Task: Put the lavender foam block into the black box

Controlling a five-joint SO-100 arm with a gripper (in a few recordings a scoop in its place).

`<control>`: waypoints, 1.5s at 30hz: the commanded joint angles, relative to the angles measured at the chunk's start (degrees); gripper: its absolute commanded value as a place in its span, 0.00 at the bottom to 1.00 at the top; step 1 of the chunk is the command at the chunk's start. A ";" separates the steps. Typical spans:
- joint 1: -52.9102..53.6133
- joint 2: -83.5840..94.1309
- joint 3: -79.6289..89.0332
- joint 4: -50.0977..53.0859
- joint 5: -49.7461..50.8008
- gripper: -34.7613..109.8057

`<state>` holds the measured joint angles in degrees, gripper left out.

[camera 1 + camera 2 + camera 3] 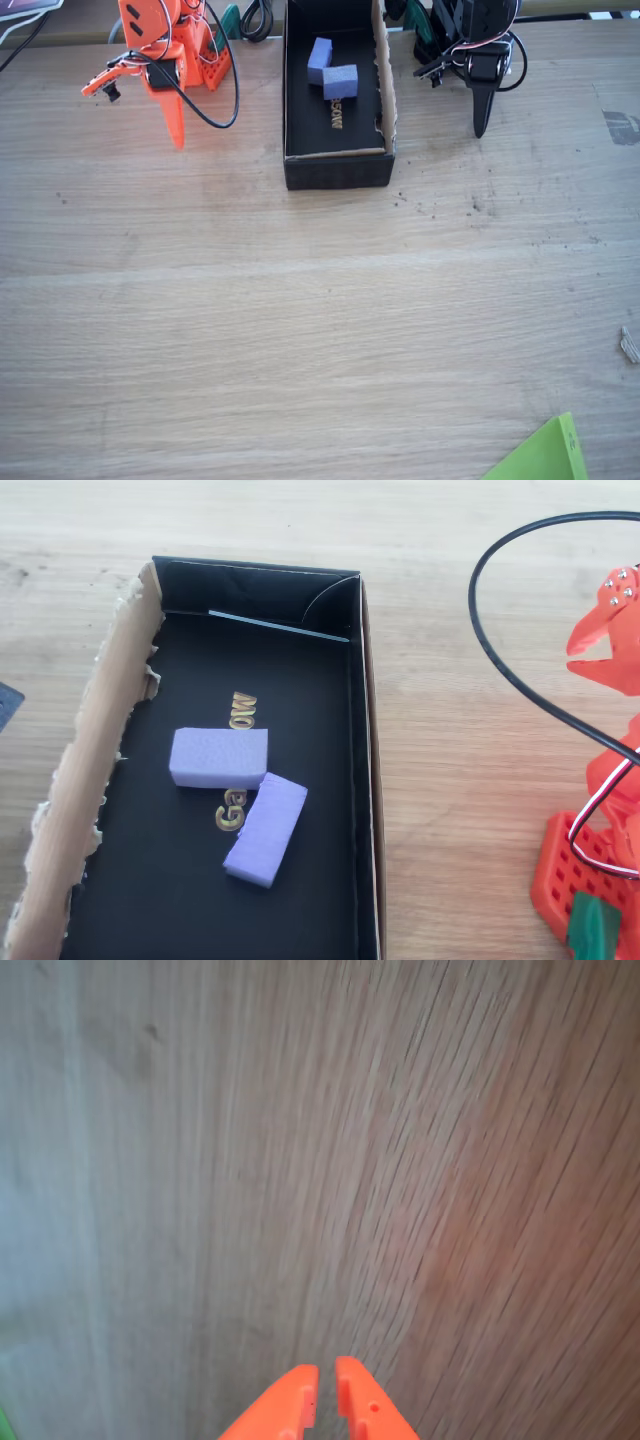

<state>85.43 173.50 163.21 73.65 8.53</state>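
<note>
- Orange fingers (300,1400) are sitting nearly together over bare wood table (300,1160), holding nothing; gripper (172,120) is hanging left of the box in the fixed view, well apart from it.
- Lavender block (218,757) is lying inside the box (365,780), touching a deeper periwinkle block (266,828).
- Task is looking done; nothing seems left.

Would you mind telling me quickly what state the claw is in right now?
Claw: closed and empty, its fingertips nearly touching over bare table.

Lavender foam block (219,757) flat inside black box (365,730).
</note>
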 commanded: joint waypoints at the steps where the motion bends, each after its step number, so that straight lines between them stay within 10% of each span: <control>1: 0.44 0.62 0.18 1.14 0.35 0.24; 45: 1.23 0.62 0.18 1.23 1.32 0.24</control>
<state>86.31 173.50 163.21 73.65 8.70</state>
